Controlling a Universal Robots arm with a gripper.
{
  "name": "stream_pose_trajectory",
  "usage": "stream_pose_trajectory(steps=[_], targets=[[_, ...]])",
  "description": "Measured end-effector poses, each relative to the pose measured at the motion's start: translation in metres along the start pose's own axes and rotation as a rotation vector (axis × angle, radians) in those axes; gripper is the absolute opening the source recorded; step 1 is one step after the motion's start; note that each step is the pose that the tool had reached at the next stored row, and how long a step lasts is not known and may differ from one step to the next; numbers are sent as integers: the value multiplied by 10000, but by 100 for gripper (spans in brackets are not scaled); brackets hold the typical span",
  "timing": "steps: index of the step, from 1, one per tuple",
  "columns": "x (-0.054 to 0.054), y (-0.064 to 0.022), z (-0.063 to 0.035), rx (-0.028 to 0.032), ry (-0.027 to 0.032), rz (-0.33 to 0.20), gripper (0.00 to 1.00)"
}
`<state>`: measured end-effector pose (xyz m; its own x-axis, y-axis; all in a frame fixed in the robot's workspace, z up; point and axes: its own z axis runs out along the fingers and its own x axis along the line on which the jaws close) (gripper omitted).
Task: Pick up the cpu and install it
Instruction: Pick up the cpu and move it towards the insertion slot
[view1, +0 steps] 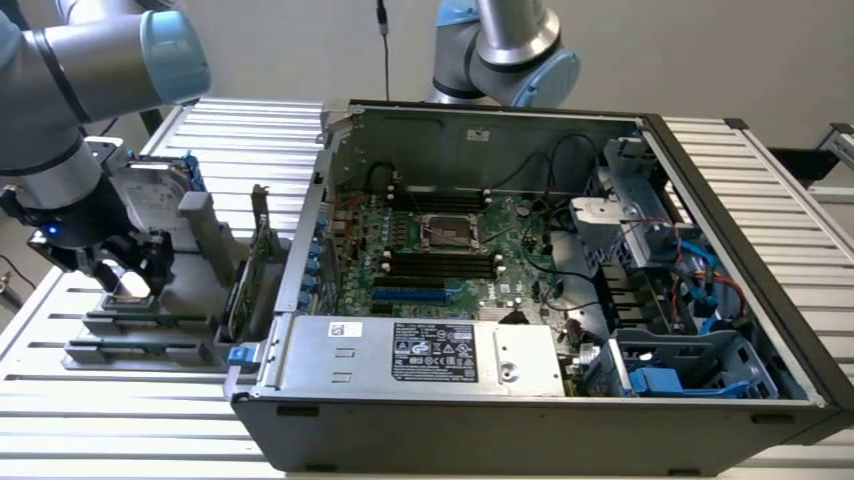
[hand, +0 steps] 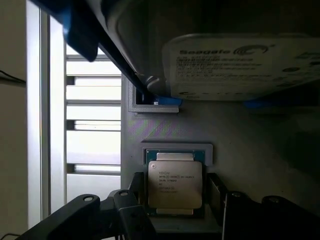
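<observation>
One cpu (hand: 175, 182) sits in its grey holder (hand: 240, 135); I see my gripper (hand: 177, 192) straddling it; jaws released

The hand (view1: 131, 268) hangs, fingers spread, astride the cpu (view1: 130, 286) on a grey holder (view1: 150, 322) beside the computer case (view1: 534, 425).

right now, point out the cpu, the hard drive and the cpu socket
cpu (hand: 175, 184), wrist view, middle of its metal top
hard drive (hand: 240, 65), wrist view, on its white label
cpu socket (view1: 447, 233), exterior view, centre of the socket

Hard drive (hand: 240, 65) label — apparently "Seagate"; cpu (hand: 175, 185) print unreadable.
</observation>
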<state>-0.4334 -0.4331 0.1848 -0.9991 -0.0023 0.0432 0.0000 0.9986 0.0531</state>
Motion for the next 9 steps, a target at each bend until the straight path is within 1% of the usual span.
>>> stream_pose_trajectory(steps=[7,8,9], targets=[[-2,0,5,2,7,0,62],[-1,-1,4,2,10,0,59],[-2,-1,5,2,12,1,55]])
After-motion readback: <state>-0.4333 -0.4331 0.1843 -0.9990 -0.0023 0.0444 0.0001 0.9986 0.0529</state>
